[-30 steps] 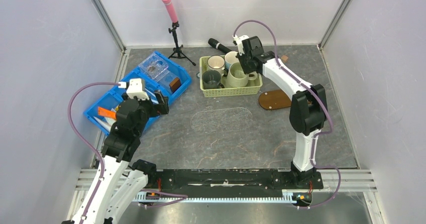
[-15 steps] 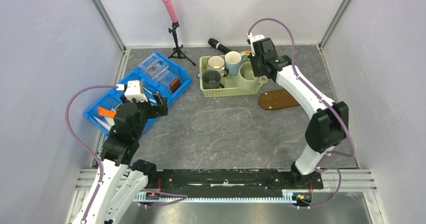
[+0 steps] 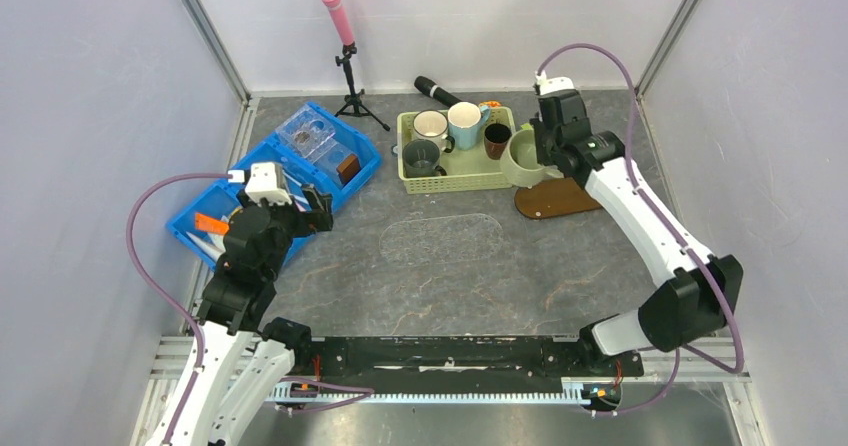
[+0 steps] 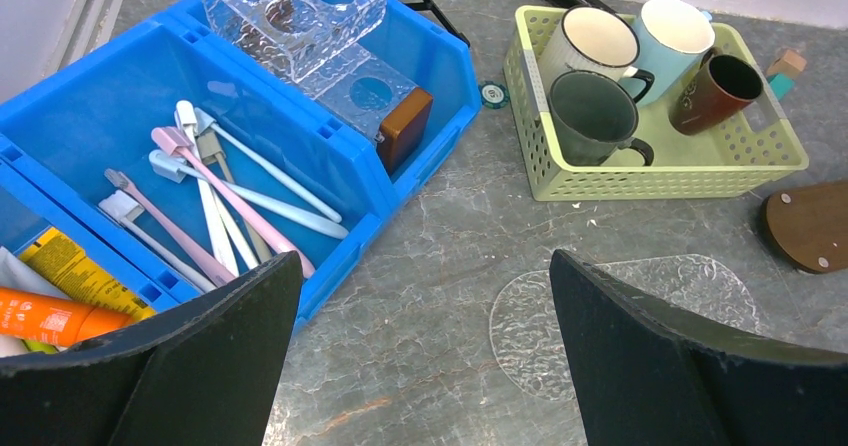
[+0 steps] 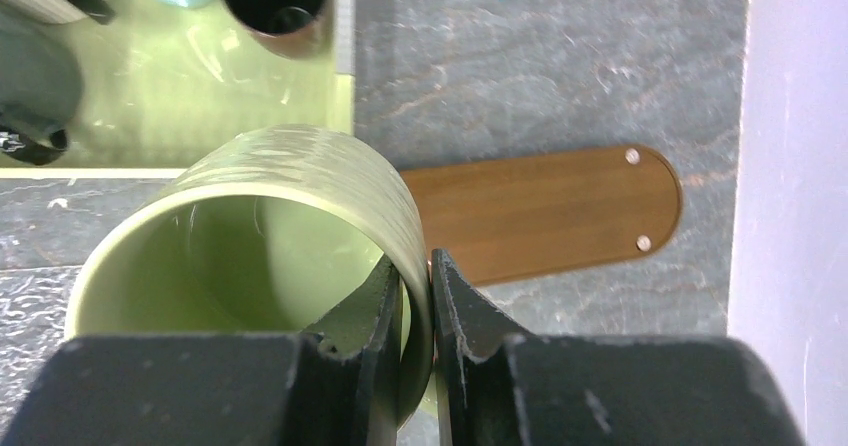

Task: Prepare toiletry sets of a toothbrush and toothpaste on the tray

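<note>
The tray (image 3: 560, 199) is a dark-brown oval board lying right of the green basket; it also shows in the right wrist view (image 5: 540, 211) and the left wrist view (image 4: 812, 226). My right gripper (image 3: 545, 154) is shut on the wall of a pale green mug (image 5: 250, 236) and holds it above the tray's left end and the basket's right corner. Several pale and pink toothbrushes (image 4: 225, 201) lie in the blue bin (image 4: 120, 76). An orange toothpaste tube (image 4: 50, 316) and a yellow one lie in the bin's near compartment. My left gripper (image 4: 425, 276) is open and empty beside the bin.
The green basket (image 3: 460, 181) holds four mugs. A clear oval mat (image 3: 445, 238) lies mid-table. A clear block with round holes (image 3: 308, 131) sits in the bin's far end. A pink microphone on a tripod (image 3: 340, 26) stands and a black microphone (image 3: 437, 89) lies at the back.
My right arm has carried the green mug out of the basket and to the right, over the tray's left end. The left arm has hardly moved.
</note>
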`<state>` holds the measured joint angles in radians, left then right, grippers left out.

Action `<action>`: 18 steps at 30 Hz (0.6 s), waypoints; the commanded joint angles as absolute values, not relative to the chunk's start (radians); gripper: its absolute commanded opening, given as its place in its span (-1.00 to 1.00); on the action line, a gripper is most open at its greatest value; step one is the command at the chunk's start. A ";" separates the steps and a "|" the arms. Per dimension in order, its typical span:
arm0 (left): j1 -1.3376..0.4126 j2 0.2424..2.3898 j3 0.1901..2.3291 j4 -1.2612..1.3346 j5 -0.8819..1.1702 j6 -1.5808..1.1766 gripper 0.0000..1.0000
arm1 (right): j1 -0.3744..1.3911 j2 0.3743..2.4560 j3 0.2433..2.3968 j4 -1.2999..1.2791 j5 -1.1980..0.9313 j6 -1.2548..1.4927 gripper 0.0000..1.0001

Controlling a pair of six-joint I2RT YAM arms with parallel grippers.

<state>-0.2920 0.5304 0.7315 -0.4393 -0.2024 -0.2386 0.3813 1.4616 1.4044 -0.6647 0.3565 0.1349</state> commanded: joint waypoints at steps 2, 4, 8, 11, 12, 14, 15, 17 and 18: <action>-0.290 0.519 0.729 -0.408 -0.203 -0.249 0.99 | 0.287 1.329 1.343 -0.607 0.409 0.204 -1.00; -0.289 0.516 0.729 -0.408 -0.203 -0.250 0.99 | 0.246 1.300 1.314 -0.607 0.405 0.216 -1.00; -0.292 0.511 0.730 -0.408 -0.201 -0.250 0.99 | 0.180 1.262 1.266 -0.610 0.407 0.227 -1.00; -0.296 0.505 0.731 -0.408 -0.205 -0.250 0.99 | 0.142 1.247 1.236 -0.614 0.416 0.238 -1.00; -0.297 0.504 0.730 -0.408 -0.207 -0.250 0.99 | 0.129 1.244 1.228 -0.613 0.418 0.240 -1.00; -0.302 0.500 0.730 -0.408 -0.210 -0.249 0.99 | 0.108 1.239 1.215 -0.616 0.420 0.251 -1.00; -0.305 0.499 0.730 -0.408 -0.211 -0.249 0.99 | 0.097 1.236 1.210 -0.617 0.418 0.257 -1.00; -0.311 0.494 0.729 -0.408 -0.213 -0.249 0.99 | 0.069 1.232 1.201 -0.615 0.418 0.269 -1.00; -0.314 0.491 0.729 -0.408 -0.215 -0.248 0.99 | 0.059 1.230 1.196 -0.615 0.414 0.274 -1.00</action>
<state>-0.3023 0.5049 0.7303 -0.4389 -0.2054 -0.2386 0.0971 1.2877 1.1912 -0.6949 0.3965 0.2222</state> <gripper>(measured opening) 0.994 0.188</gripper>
